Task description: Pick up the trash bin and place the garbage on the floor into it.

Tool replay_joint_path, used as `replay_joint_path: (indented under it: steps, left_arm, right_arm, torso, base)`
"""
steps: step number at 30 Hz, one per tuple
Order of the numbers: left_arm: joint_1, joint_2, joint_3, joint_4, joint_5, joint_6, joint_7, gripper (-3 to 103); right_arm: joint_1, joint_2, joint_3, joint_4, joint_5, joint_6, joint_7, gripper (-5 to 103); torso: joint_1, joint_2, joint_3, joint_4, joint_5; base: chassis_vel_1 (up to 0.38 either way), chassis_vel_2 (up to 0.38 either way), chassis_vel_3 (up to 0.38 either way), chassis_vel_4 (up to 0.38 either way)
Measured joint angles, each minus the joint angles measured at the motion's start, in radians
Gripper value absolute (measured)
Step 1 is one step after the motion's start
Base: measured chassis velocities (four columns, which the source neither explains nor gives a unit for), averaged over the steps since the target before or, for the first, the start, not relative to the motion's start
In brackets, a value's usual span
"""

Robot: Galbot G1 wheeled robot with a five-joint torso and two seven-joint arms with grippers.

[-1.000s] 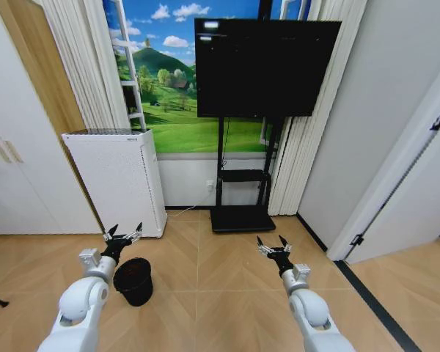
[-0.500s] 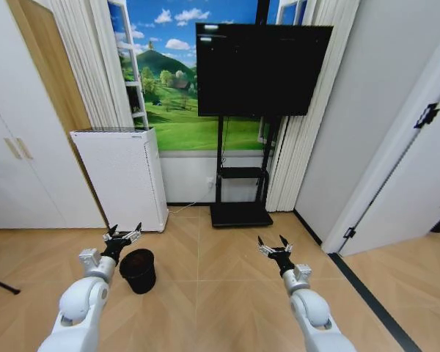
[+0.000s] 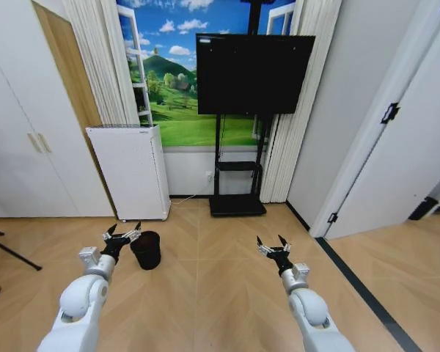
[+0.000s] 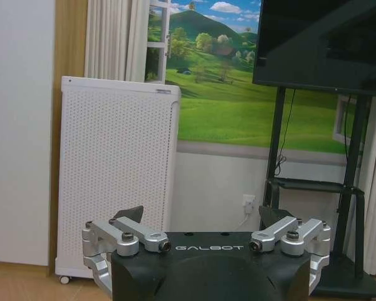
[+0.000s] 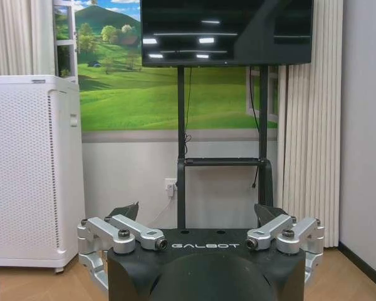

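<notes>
Since 1 s ago the head camera has swung, so the whole room sits differently in frame: the bin [image 3: 147, 249] now shows smaller and farther off on the floor [image 3: 220, 293], just right of the left gripper [image 3: 122, 233], where before it sat below that gripper; both arms hold the same pose in frame; in the head view the bin stands upright near the foot of the white cabinet [image 3: 130, 170], the left gripper's fingers are spread and hold nothing, and the right gripper [image 3: 268, 243] is likewise spread and apart from everything; in the left wrist view the left gripper [image 4: 207, 214] gapes wide before the cabinet [image 4: 116, 169] and the TV stand [image 4: 348, 207]; in the right wrist view the right gripper [image 5: 200, 211] is released too, facing the TV [image 5: 225, 31].
</notes>
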Motion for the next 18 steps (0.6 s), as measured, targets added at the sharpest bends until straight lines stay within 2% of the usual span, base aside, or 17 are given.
replay_joint_path:
  steps: [2, 5, 6, 9, 13, 14, 18]
  left_arm:
    - [-0.002, -0.001, 0.001, 0.005, 0.0, -0.002, 0.0, 100]
    - [-0.006, -0.002, 0.002, 0.01, 0.0, -0.003, 0.0, 100]
    - [-0.009, -0.003, 0.002, 0.012, 0.0, -0.004, -0.001, 100]
    - [-0.01, -0.004, 0.003, 0.014, 0.0, -0.004, -0.002, 100]
    - [-0.01, -0.004, 0.003, 0.016, 0.0, -0.005, -0.003, 100]
    - [-0.009, -0.005, 0.004, 0.019, 0.0, -0.007, -0.003, 100]
    - [-0.007, -0.006, 0.004, 0.021, -0.001, -0.011, -0.003, 100]
  right_arm:
    - [0.0, 0.001, -0.003, -0.006, -0.002, 0.0, -0.001, 100]
    - [0.002, 0.001, -0.007, -0.014, -0.002, 0.008, -0.002, 100]
    - [0.005, 0.002, -0.011, -0.021, -0.003, 0.015, -0.001, 100]
    - [0.01, 0.002, -0.014, -0.029, -0.003, 0.018, 0.003, 100]
    - [0.014, 0.004, -0.019, -0.035, -0.003, 0.017, 0.009, 100]
    - [0.014, 0.004, -0.02, -0.037, -0.007, 0.017, 0.014, 100]
    - [0.009, 0.005, -0.021, -0.038, -0.021, 0.014, 0.013, 100]
  torso:
    - [0.0, 0.0, 0.0, -0.0004, 0.002]
    - [0.0, 0.0, 0.0, -0.0001, -0.0001]
    - [0.0, -0.001, 0.0, 0.0, 0.0013]
    - [-0.001, -0.001, -0.001, 0.0002, 0.0006]
    - [-0.001, -0.001, -0.001, 0.0004, 0.0011]
    - [-0.001, -0.001, -0.001, -0.0007, 0.0007]
    - [0.0, -0.002, 0.0, -0.0004, 0.0008]
  base:
    - [0.403, -0.333, -0.401, 0.308]
    - [0.404, -0.303, -0.408, 0.29]
    - [0.366, -0.273, -0.365, 0.247]
    - [0.334, -0.239, -0.295, 0.232]
    - [0.11, -0.062, -0.2, 0.096]
    - [-0.06, -0.061, -0.049, 0.051]
    - [-0.084, -0.025, 0.062, -0.024]
